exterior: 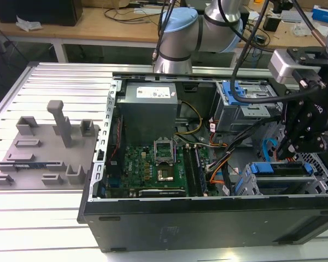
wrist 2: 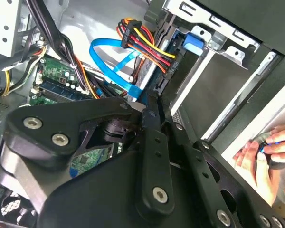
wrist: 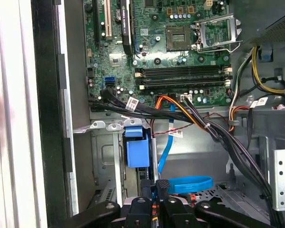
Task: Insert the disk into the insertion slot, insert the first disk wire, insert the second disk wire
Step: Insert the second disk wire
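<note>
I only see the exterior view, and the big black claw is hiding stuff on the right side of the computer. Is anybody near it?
Observer: Yes. In the second wrist view a person's hand is close by, past a dark panel.
Operator: Whoa! What wires are down in there?
Observer: A bundle of red, yellow and black wires runs down beside a blue tab.
Operator: And the blue ribbon thing?
Observer: In the first wrist view the blue flat cable lies right beside the claw.
</note>
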`<state>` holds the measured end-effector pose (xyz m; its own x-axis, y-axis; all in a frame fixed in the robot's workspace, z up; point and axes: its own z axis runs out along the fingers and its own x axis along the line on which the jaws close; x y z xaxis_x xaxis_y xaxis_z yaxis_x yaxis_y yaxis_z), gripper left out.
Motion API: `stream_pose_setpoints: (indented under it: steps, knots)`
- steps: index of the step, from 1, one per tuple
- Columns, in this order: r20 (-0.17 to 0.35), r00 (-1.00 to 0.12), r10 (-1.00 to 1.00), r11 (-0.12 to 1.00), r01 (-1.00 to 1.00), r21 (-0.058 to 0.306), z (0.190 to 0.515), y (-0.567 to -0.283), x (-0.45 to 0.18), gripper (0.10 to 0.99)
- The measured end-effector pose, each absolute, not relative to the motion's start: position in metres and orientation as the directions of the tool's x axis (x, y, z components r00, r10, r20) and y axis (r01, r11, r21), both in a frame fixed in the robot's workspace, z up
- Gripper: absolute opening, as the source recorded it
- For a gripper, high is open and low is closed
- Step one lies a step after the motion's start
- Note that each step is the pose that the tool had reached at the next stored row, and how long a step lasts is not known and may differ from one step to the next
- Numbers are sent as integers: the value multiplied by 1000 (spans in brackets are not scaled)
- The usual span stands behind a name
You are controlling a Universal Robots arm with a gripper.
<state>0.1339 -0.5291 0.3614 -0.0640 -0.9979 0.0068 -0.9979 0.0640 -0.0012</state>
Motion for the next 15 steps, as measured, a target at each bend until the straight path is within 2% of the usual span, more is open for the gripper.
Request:
stream_pose_setpoints:
  steps: [5, 10, 15]
  knots:
    - [3, -64, -998, 64, -998, -1, 360, -530, 136, 161]
    - [-32, -64, -997, 64, -998, 1, 359, -533, 137, 161]
    - [-32, -64, -997, 64, -998, 2, 359, -533, 137, 161]
